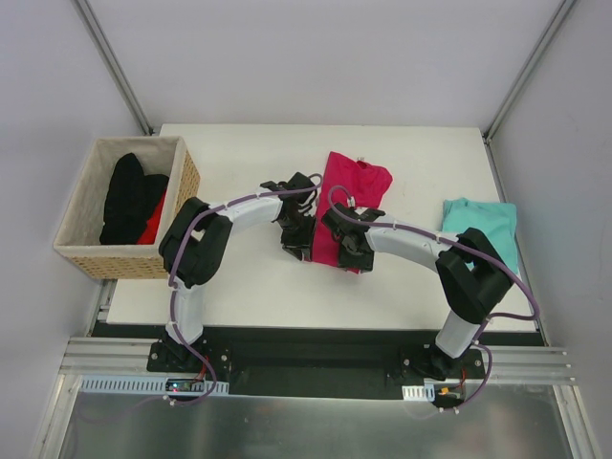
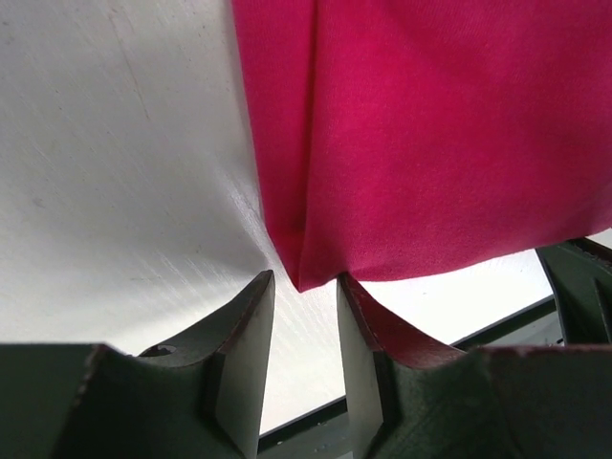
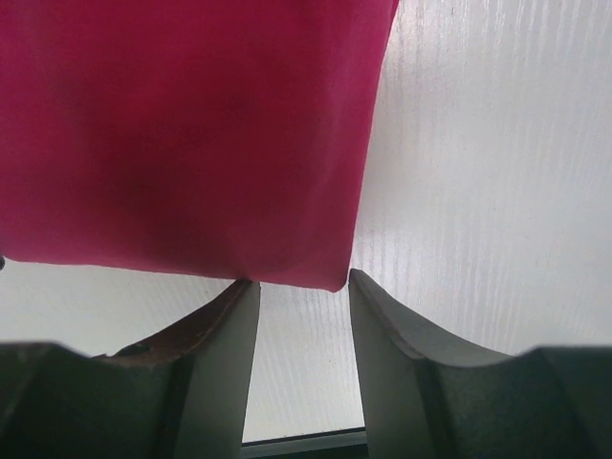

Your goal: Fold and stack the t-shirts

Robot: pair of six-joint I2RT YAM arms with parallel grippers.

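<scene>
In the top view, two t-shirts are lying on the white worktop (image 1: 249,287). One magenta t-shirt (image 1: 349,186) is lying folded into a long strip at the middle. One teal t-shirt (image 1: 483,225) is lying folded near the right edge, well apart from it. One wicker basket (image 1: 96,258) is sitting at the left side, holding one black garment (image 1: 124,196) and one red cloth (image 1: 153,225). The left claw (image 1: 298,239) and the right claw (image 1: 349,251) are sitting over the magenta t-shirt's near end.

In the left wrist view, the left claw (image 2: 304,279) is standing released, with a corner of the magenta t-shirt (image 2: 430,143) lying just at its two fingertips.

In the right wrist view, the right claw (image 3: 301,279) is also standing released, with the magenta t-shirt (image 3: 182,134) ending at its tips.
</scene>
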